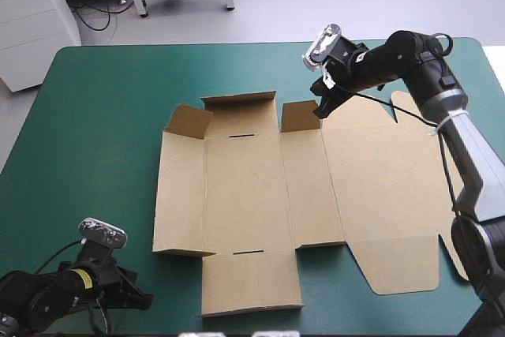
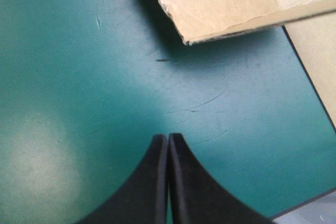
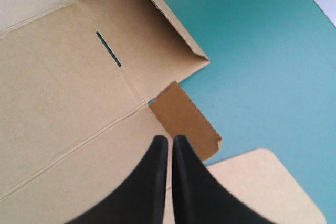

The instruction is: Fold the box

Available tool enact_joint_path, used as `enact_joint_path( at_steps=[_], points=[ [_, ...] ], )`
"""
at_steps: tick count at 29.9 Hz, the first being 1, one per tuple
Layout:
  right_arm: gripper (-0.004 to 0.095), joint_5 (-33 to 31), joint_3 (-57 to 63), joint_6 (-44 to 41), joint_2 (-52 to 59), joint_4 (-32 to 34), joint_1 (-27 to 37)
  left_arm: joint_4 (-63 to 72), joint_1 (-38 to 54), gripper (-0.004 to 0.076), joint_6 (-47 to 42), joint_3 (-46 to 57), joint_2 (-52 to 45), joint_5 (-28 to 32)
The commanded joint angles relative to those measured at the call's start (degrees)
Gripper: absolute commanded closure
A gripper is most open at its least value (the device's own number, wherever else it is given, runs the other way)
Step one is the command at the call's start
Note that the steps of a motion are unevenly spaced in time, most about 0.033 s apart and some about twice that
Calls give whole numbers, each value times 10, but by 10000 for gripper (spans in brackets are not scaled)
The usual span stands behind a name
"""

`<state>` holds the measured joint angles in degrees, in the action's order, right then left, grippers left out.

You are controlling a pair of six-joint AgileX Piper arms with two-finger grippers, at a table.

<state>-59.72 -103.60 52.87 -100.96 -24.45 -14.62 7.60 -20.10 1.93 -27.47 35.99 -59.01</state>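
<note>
Box (image 1: pixel 260 187): brown cut sheet, laid open at the middle of the teal-green cover (image 1: pixel 95 132). The panels lie mostly flat; the far wall (image 1: pixel 241 110) and the small flap (image 1: pixel 298 116) beside it are raised part-way.
Step judged: early, with the walls along the far edge in hand and the near flaps not yet lifted.
Right gripper (image 1: pixel 322 110): fingers pressed together, nothing seen between them, tips held well above the small flap.
Left gripper (image 1: pixel 138 299): fingers likewise closed and empty, held over bare cover near the box's near-left corner.
Next move judged: the right gripper is to swing away to the right, the small flap and far wall left as they are.
</note>
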Motion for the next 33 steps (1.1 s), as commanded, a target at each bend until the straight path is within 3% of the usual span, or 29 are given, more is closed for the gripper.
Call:
enact_joint_path(
  at_steps=[1,7,11,29,33],
  points=[
    [910,-3,-19,-114,47,44,2,4,-1,756,-2,-18,2,18],
    [910,-41,-18,-284,73,146,2,3,-1,756,0,-18,2,18],
    [911,-53,2,-337,105,175,2,-9,-1,756,0,-18,2,14],
    [911,29,344,-364,389,154,2,-11,-1,756,1,-18,2,6],
    [911,29,393,-374,449,157,2,-12,-1,756,1,-42,2,-36]
  ],
)
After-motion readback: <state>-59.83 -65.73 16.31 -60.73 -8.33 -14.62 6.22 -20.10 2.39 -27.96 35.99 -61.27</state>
